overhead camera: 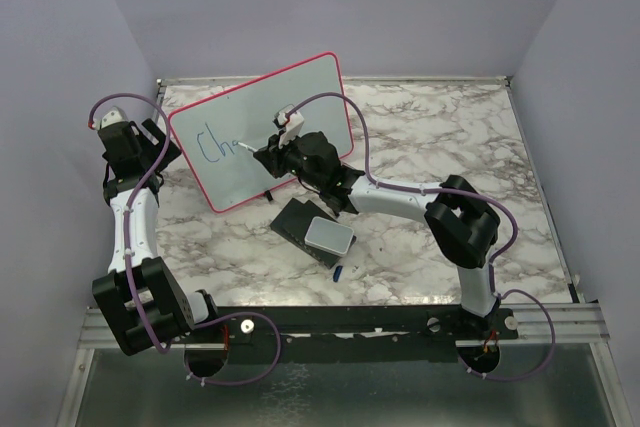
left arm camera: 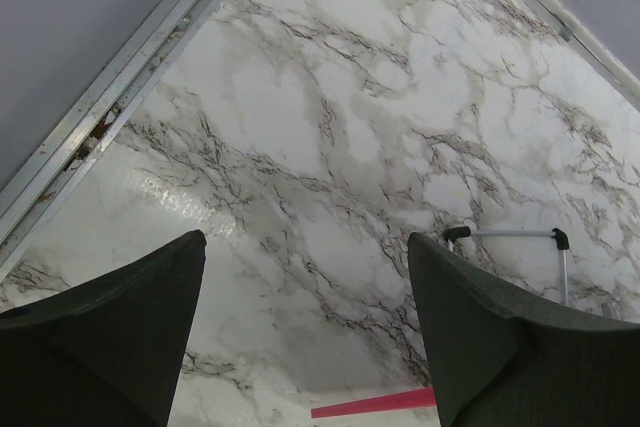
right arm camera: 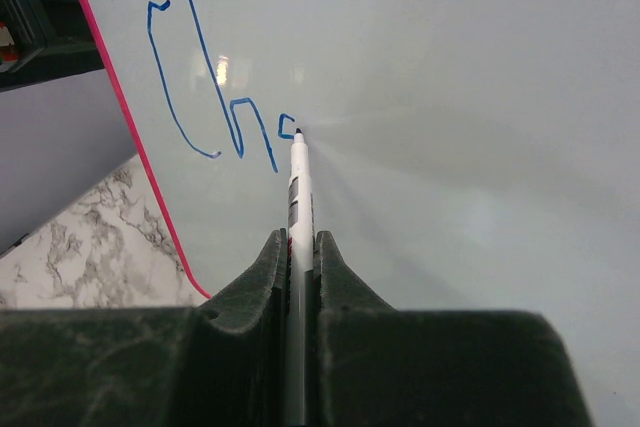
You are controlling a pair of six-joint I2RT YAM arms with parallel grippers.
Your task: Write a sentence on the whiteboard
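Observation:
The whiteboard [overhead camera: 290, 107] stands tilted at the back left of the table, with a red-pink frame. Blue writing [overhead camera: 213, 146] on it reads "Ch" plus the start of a third letter; it also shows in the right wrist view [right arm camera: 200, 97]. My right gripper [overhead camera: 268, 153] is shut on a white marker [right arm camera: 297, 197], whose tip touches the board [right arm camera: 450, 97] at the end of the writing. My left gripper [overhead camera: 158, 139] is at the board's left edge, open and empty [left arm camera: 305, 242]. A strip of the red frame [left arm camera: 375, 405] shows low between its fingers.
A dark block with a grey-white pad [overhead camera: 328, 235] lies on the marble table [overhead camera: 450, 137] in front of the board. A small blue cap [overhead camera: 339, 271] lies near it. The board's wire stand with black feet [left arm camera: 510, 234] rests behind. Purple walls surround the table.

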